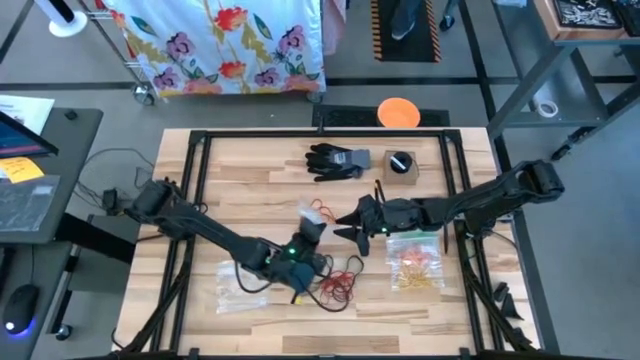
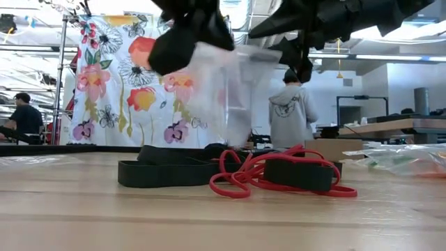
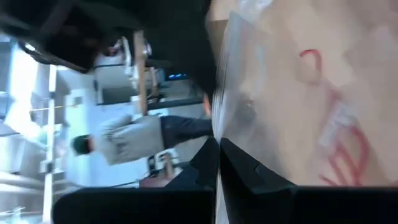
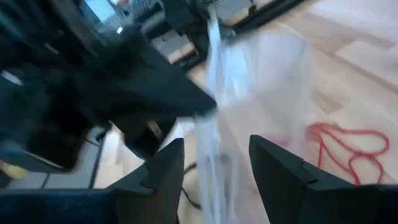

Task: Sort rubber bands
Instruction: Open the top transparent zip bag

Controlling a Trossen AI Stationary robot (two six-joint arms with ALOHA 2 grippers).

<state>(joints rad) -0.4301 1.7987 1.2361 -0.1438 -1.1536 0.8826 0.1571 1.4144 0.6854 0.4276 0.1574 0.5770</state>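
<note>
Above the table's middle, we are pinching a limp clear bag (image 1: 312, 222) in the clenched left gripper (image 1: 305, 243); the right gripper (image 4: 214, 165) is gaping around its edge. Red rubber bands (image 1: 340, 280) are light, stretchy; hook one strand.

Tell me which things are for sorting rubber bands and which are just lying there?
For the job:
red rubber bands
clear bag held up by the shut left end effector
open right end effector at that bag
bag of sorted bands

Just lying about:
black glove
small box
orange disc
</note>
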